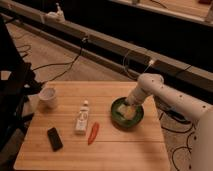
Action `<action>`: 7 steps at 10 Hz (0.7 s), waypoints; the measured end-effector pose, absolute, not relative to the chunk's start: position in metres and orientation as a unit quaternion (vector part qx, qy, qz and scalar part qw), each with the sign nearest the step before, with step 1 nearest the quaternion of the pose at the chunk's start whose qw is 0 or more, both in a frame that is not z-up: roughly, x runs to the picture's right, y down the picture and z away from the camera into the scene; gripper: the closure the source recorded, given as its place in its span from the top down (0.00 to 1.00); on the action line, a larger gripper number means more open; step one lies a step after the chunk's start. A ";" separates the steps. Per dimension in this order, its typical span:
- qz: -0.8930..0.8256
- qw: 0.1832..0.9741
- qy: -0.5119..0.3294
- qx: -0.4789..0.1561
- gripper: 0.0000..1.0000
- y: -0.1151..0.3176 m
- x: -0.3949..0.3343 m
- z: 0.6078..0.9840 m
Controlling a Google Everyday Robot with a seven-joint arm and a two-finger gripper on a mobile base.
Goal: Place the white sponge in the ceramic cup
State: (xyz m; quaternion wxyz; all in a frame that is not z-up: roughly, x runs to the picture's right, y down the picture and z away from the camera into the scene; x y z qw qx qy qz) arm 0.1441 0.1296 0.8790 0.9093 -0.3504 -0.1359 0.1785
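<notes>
Where the soft white sponge (129,114) lies in a round green bowl (115,113), the end effector (131,104) dips; grip indiscernible.

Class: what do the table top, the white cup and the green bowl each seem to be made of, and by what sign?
The table top looks like matt wood: pale boards with seams. The white cup is probably ceramic, perhaps plastic: plain, opaque walls. The green bowl may be glazed ceramic or plastic: smooth, even colour. The claw reaches into it.
</notes>
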 end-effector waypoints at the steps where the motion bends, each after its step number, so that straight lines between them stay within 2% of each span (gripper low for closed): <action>1: 0.180 0.909 -0.137 -0.350 0.80 0.132 0.142 0.882; 3: 0.177 0.909 -0.138 -0.351 0.80 0.137 0.136 0.886; 4: 0.170 0.911 -0.138 -0.350 0.77 0.139 0.130 0.888; 7: 0.162 0.912 -0.142 -0.349 0.45 0.141 0.120 0.888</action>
